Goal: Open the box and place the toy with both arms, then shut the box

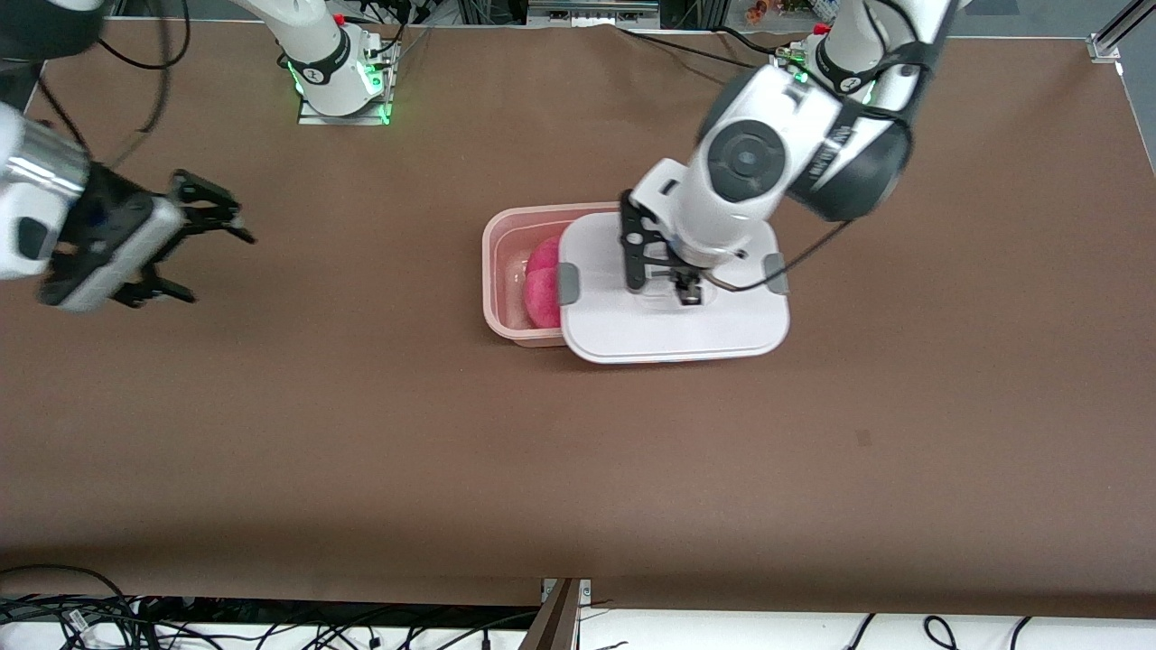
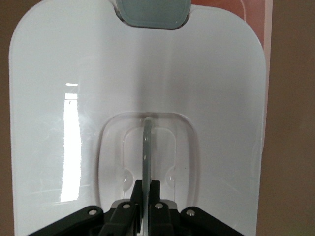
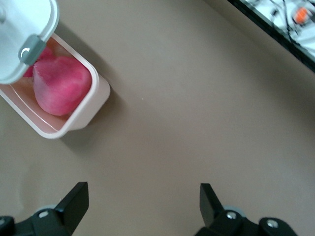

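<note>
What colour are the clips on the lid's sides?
Grey, on the white lid; the clip over the toy shows clearly in the right wrist view.

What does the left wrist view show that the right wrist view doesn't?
Only the left wrist view shows the lid's recessed clear handle pinched in the left end effector.

Only the right wrist view shows the toy lying inside the box, partly uncovered, and the open right end effector over bare table.

Both show the white lid and one of its grey clips.
</note>
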{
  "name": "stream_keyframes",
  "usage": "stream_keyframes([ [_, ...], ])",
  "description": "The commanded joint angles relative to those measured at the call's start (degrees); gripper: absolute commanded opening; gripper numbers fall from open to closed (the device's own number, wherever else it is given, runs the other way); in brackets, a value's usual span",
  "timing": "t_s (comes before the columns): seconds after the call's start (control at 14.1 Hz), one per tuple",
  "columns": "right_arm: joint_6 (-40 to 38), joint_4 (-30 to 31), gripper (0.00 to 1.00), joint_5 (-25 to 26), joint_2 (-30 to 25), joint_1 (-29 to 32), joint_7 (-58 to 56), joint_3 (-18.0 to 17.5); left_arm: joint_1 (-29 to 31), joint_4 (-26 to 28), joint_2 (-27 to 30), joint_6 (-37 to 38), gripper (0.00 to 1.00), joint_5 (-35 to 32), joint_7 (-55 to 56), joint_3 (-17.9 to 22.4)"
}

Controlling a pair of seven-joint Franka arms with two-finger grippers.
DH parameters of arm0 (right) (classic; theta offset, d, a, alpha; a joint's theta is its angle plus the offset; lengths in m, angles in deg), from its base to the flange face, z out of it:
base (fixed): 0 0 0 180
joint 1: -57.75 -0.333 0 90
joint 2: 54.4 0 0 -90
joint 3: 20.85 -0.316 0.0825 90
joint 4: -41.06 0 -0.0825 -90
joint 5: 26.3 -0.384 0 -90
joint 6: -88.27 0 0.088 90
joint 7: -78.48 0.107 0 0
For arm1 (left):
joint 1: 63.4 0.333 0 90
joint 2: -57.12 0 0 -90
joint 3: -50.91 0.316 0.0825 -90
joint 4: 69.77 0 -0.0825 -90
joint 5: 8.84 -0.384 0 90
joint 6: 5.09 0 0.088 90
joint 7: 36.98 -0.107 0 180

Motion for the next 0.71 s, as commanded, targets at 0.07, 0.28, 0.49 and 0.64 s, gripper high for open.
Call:
stream_keyframes([
  [0.07, 0.05, 10.37, 1.00, 9.78, -12.78, 4.61, 17.92, -9.38, -6.08, -1.09, -4.44, -5.91, 0.00, 0.82, 3.40, 1.12],
  [0.28, -3.46, 10.38, 1.00, 16.57, -13.86, 5.60, 37.54, -16.00, -9.16, -1.09, -5.23, -6.45, 0.00, 0.82, 5.49, 1.21],
  [0.49, -3.83, 10.47, 1.00, 16.49, -13.07, 6.39, 45.33, -16.36, -10.48, -1.09, -6.02, -6.54, 0.00, 0.64, 8.40, 1.21],
  [0.64, -2.60, 10.38, 1.00, 16.49, -11.06, 8.67, 45.15, -16.36, -10.75, -1.26, -7.16, -7.58, 0.00, 0.64, 9.28, 1.21],
])
